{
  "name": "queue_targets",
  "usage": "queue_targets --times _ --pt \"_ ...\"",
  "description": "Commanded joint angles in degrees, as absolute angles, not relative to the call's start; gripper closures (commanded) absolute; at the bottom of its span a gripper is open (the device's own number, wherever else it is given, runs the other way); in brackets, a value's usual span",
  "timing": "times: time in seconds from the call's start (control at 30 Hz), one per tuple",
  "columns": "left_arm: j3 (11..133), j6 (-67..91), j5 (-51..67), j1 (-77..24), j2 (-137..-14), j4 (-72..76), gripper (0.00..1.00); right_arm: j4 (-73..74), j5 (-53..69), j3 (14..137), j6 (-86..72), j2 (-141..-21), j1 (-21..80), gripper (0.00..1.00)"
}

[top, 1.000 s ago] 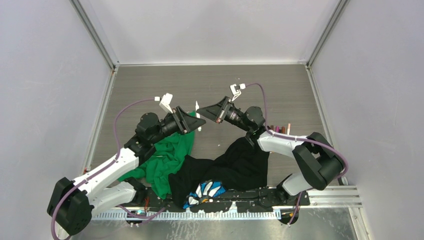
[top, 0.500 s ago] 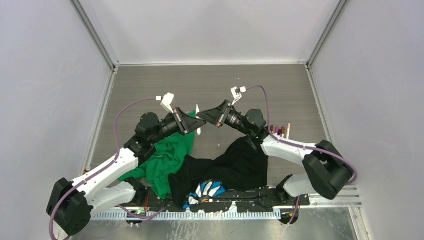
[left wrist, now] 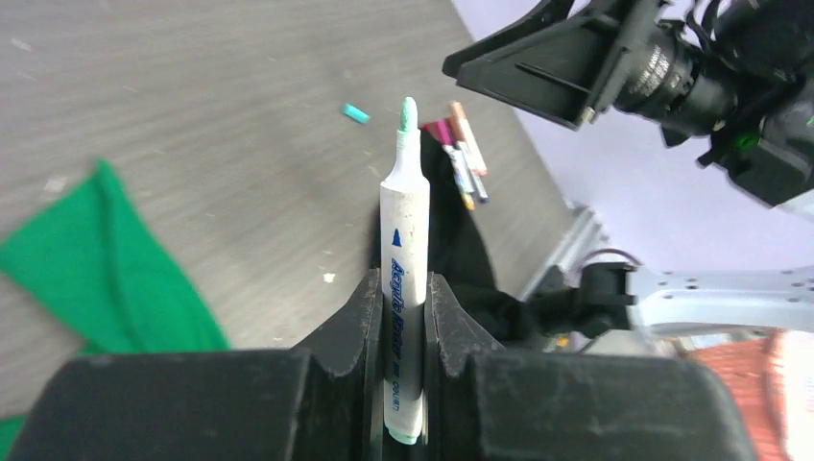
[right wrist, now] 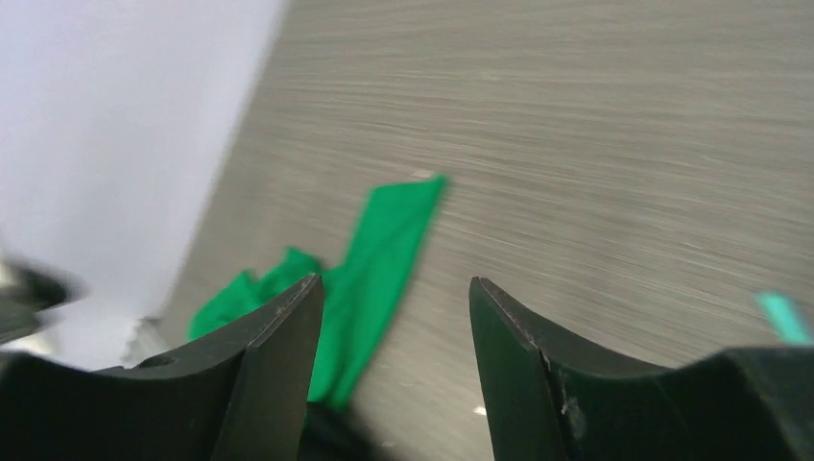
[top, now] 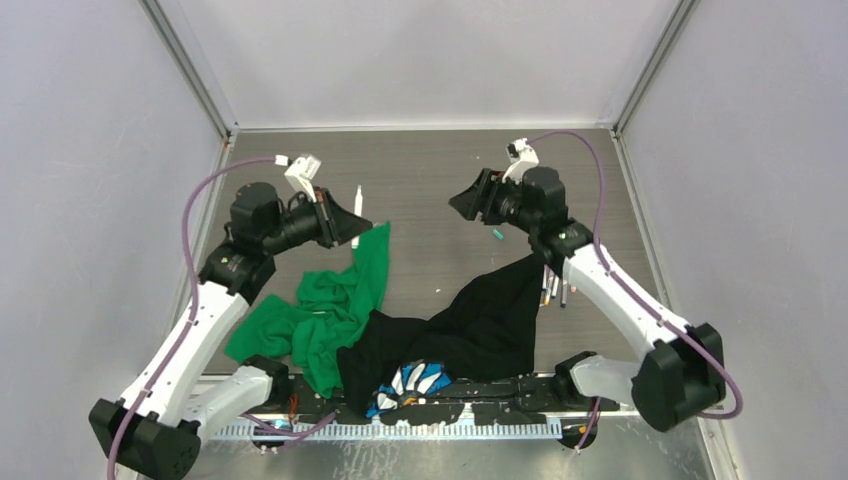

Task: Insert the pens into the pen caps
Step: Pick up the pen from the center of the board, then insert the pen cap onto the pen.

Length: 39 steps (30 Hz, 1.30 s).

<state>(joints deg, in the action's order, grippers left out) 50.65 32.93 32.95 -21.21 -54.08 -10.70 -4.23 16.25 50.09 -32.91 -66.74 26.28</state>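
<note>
The table (top: 420, 170) is seen in matt grey wood grain. A green cloth (top: 335, 300) at seven o'clock and a black cloth (top: 490, 330) at six o'clock are shown as soft, crumpled fabric. The pen (left wrist: 404, 230) is formed of smooth, faintly glossy white plastic. The fingers (right wrist: 274, 375) of the right gripper (right wrist: 394, 280) are moulded in matt black plastic.

The tabletop (top: 420, 170) is grey wood-grain laminate, streaked lengthwise and dotted with a few pale specks. 3 plain, pale lavender-grey panels enclose it: a back wall (top: 420, 60), a left wall (top: 80, 200) and a right wall (top: 760, 200). 1 aluminium post (top: 190, 70) rises from the back-left corner, and a 2nd post (top: 652, 65) from the back-right. A brushed metal strip (top: 480, 458) runs along the near edge. The light is soft and even.
</note>
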Motion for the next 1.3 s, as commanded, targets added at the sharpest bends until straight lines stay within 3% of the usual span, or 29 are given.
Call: queue_targets --times 0.0,0.23,0.9,1.27 --pt "57.17 14.11 27.39 -19.52 -51.02 -26.13 1.0 18.95 11.2 56.22 -21.64 -74.48 20.47 0.37" --pt "52.51 8.37 15.82 -19.51 -45.86 -26.8 1.0 21.01 5.83 59.51 -17.9 -87.22 16.71 0.42" --pt "52.39 7.38 15.71 -19.46 -46.63 -27.33 1.0 11.69 3.95 58.49 -22.94 -96.34 16.7 0.4" --pt "52.37 7.17 15.47 -19.45 -47.76 -27.17 1.0 13.62 -3.81 60.8 -23.74 -101.3 16.7 0.4"
